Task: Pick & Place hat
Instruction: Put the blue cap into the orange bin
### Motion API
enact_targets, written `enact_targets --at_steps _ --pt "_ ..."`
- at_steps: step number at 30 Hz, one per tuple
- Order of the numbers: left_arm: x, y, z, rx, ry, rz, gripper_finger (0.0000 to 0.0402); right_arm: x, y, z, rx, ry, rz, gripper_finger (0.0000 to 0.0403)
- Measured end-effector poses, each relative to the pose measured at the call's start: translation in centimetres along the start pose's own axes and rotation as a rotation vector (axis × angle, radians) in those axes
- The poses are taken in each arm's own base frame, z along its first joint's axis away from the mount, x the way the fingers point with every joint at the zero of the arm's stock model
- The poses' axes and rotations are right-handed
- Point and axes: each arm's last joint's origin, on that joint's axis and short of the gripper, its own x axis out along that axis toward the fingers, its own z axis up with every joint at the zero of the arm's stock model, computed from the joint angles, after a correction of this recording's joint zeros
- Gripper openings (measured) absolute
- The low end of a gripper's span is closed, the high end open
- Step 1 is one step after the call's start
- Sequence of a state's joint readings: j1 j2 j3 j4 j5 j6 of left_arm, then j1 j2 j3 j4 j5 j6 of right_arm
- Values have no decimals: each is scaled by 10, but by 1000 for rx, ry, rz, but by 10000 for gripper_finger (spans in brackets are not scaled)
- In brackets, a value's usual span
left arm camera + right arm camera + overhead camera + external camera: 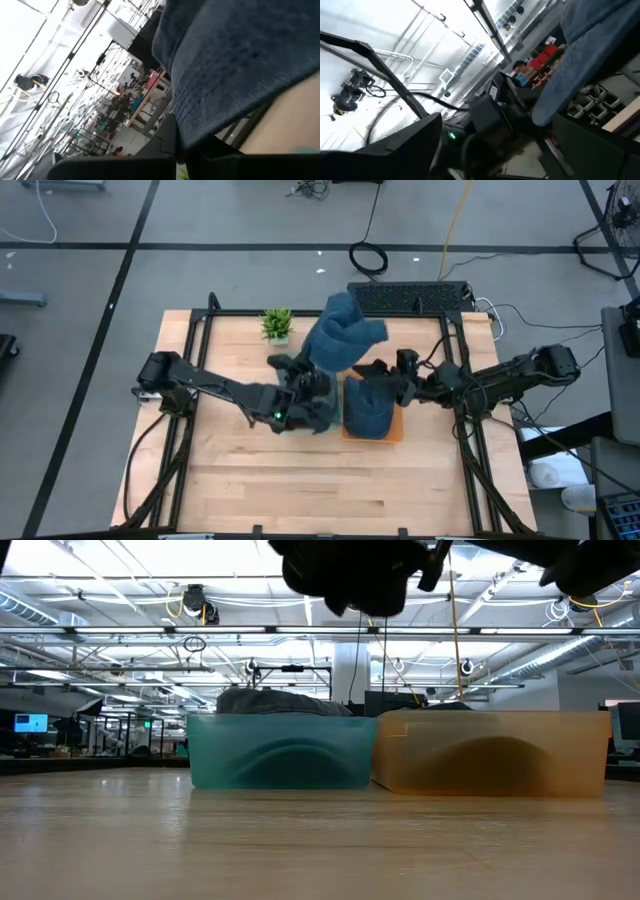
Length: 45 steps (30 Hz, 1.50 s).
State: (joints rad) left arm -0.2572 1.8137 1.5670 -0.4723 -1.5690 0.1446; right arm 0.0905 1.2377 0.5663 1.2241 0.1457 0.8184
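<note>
A wooden table (300,480) carries a teal bin (282,752) touching an orange bin (490,752), with a small plant (277,325) near its far edge.

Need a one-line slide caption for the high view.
Left gripper lifts a blue hat above the bins; open right gripper waits over the orange bin.

Three blue hats: one raised hat (343,332), one hat in the teal bin, one hat in the orange bin (369,406). Two bins side by side: one teal bin (281,751), one orange bin (492,752). One small potted plant (277,324). One black keyboard (408,297). Two robot arms, two grippers: left gripper (305,376), right gripper (392,372).
</note>
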Motion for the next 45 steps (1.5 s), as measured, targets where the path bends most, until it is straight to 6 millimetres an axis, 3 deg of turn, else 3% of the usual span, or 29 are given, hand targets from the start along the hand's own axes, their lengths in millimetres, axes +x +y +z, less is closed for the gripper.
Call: enact_targets --at_steps 7,13,20,26,34,41,45 --pt "-8 -15 -18 -56 -15 -10 7 -2 2 -8 -56 -26 -91 366" --pt "-15 -21 -25 -101 -29 -27 7 -1 -14 -23 34 -2 -227 366" --pt "-24 -21 -25 -115 -44 -43 7 5 -26 -31 97 -116 -152 347" --pt "-31 -23 -29 -115 -59 -54 7 6 -36 -39 182 -127 -154 280" --pt "-32 -41 -58 -100 -63 -57 7 6 -36 -38 191 -150 -166 168" --pt "-34 -44 -61 -105 -67 -63 14 5 -40 -42 126 -106 -218 25" --pt "-31 -43 -61 -101 -54 -120 44 6 -39 -41 67 -98 -211 7"
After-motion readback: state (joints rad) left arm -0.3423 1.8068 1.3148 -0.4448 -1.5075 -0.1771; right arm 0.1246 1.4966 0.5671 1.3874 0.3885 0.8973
